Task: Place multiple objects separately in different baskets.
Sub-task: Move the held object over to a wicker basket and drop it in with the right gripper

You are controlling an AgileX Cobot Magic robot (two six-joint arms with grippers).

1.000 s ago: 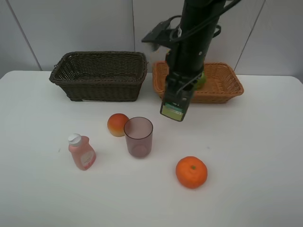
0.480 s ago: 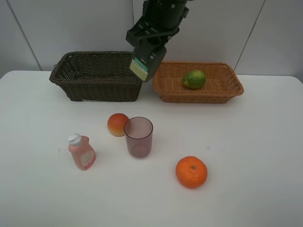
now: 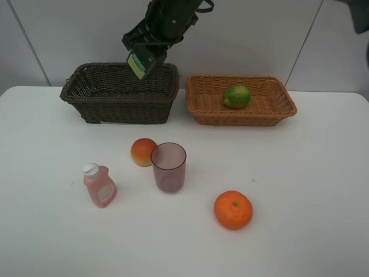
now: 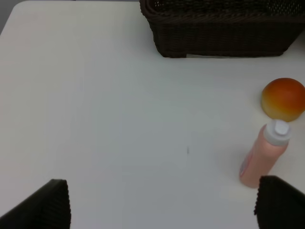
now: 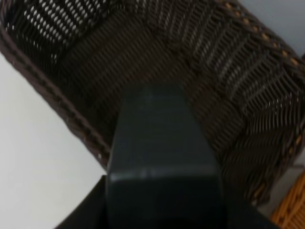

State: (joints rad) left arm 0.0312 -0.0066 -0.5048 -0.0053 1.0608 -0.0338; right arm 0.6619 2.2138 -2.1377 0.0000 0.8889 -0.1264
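My right gripper (image 3: 152,47) is shut on the dark pump bottle (image 3: 143,61), which hangs tilted above the dark brown basket (image 3: 121,107). From the right wrist, the bottle (image 5: 162,143) fills the middle, over the basket's inside (image 5: 200,71). The green lime (image 3: 236,96) lies in the tan basket (image 3: 271,113). On the table sit the peach (image 3: 143,152), the purple cup (image 3: 169,167), the pink bottle (image 3: 100,186) and the orange (image 3: 233,209). My left gripper (image 4: 162,205) is open and well above bare table, with the pink bottle (image 4: 262,155) and peach (image 4: 283,98) to one side.
The two baskets stand side by side at the back of the white table (image 3: 300,173), against a grey wall. The peach and the cup nearly touch. The left wrist view also catches a corner of the dark basket (image 4: 219,38).
My right arm has carried the dark pump bottle from in front of the tan basket up and left to above the dark brown basket. Nothing on the table has moved.
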